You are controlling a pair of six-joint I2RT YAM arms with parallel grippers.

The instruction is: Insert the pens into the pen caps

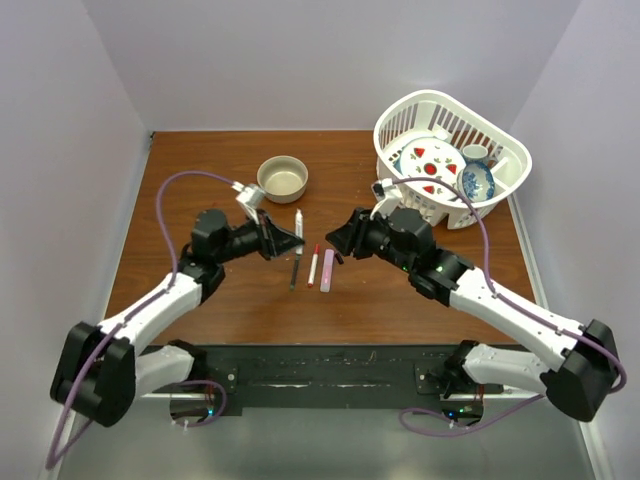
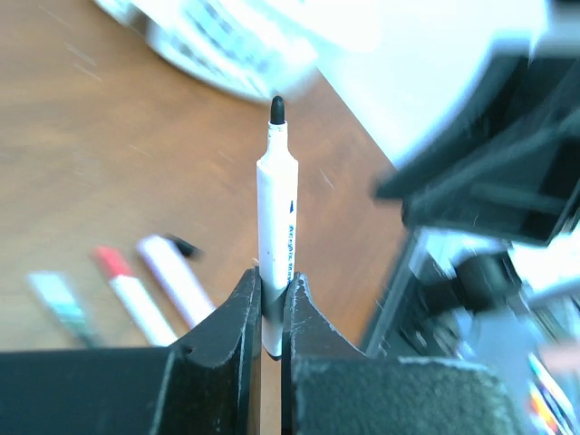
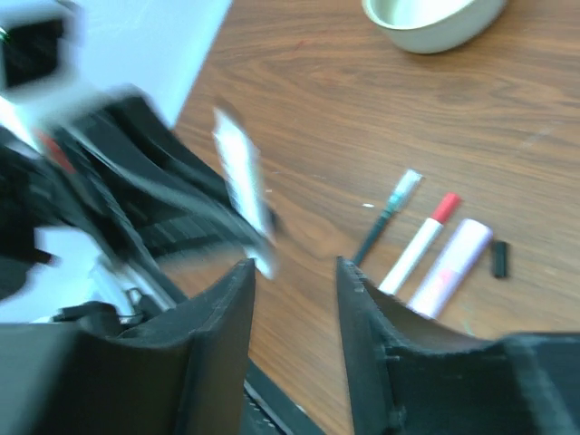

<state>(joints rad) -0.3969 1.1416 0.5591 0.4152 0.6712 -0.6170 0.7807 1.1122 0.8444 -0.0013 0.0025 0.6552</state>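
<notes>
Gripping the white pen (image 2: 276,208) by its rear end, the left gripper (image 2: 272,288) pointed its bare black tip away from itself. The right gripper (image 3: 294,272) stood open and empty (the small black cap (image 3: 498,258) lay just beside the pink marker (image 3: 449,272)). Pinching that cap by its closed end would probably allow a straight push.

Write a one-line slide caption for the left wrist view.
Left gripper grips an uncapped white pen, with the pink marker on the table beyond.
</notes>
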